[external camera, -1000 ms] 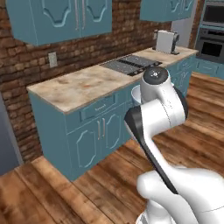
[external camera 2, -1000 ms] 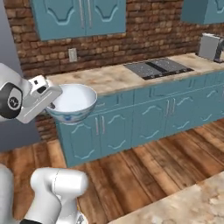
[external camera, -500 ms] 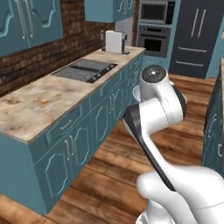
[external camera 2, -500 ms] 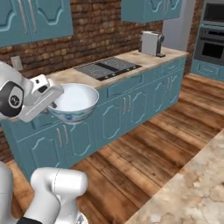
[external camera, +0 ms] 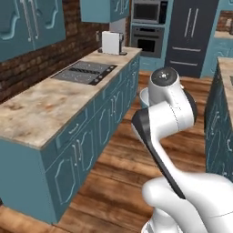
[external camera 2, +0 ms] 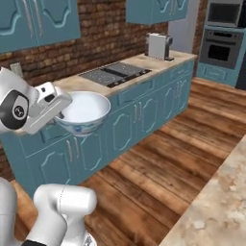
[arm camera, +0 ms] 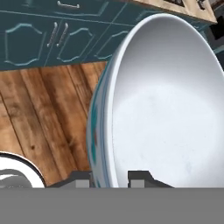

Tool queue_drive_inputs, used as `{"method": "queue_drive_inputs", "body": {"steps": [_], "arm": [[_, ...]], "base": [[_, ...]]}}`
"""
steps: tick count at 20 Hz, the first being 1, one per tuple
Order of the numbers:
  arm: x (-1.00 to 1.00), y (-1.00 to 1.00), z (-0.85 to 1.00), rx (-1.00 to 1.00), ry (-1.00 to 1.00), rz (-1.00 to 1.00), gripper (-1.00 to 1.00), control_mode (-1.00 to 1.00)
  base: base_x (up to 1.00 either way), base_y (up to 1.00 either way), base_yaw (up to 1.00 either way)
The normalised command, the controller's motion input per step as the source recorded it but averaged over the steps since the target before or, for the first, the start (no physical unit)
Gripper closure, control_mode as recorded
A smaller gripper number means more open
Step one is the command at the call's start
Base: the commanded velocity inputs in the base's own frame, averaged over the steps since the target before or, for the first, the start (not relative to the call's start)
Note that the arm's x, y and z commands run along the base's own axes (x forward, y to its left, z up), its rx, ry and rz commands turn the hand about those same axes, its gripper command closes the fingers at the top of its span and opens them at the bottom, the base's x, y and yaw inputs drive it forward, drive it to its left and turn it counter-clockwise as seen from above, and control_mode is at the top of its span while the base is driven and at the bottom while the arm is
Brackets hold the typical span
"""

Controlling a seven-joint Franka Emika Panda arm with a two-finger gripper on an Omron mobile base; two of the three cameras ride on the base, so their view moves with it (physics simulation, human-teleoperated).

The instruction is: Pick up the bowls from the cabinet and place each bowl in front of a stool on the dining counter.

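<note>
- The dining counter (external camera 2: 218,202) shows as a marbled beige slab at the lower right of the right base view, well apart from the bowl.
- The white bowl (external camera 2: 82,113), blue-patterned outside, hangs upright in the air above the wood floor (external camera 2: 158,158); nothing lies in it.
- The gripper (arm camera: 110,177) grips the bowl's rim, one finger (arm camera: 141,177) inside the wall and one outside.
- No readable writing anywhere.
</note>
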Motion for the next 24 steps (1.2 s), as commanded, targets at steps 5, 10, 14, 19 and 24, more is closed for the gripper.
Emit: {"method": "queue_drive_inputs", "body": {"steps": [5, 10, 14, 19, 24], "arm": [[0.0, 0.0, 0.0, 0.0, 0.0, 0.0, 1.0, 1.0], [0.0, 0.0, 0.0, 0.0, 0.0, 0.0, 1.0, 1.0], [0.0, 0.0, 0.0, 0.0, 0.0, 0.0, 1.0, 1.0], [0.0, 0.0, 0.0, 0.0, 0.0, 0.0, 1.0, 1.0], [0.0, 0.0, 0.0, 0.0, 0.0, 0.0, 1.0, 1.0]], "base": [[0.35, 0.71, -0.47], [0.77, 0.46, -0.6], [0.98, 0.22, -0.43], [1.0, -0.17, -0.03], [1.0, 0.0, 0.0]]}}
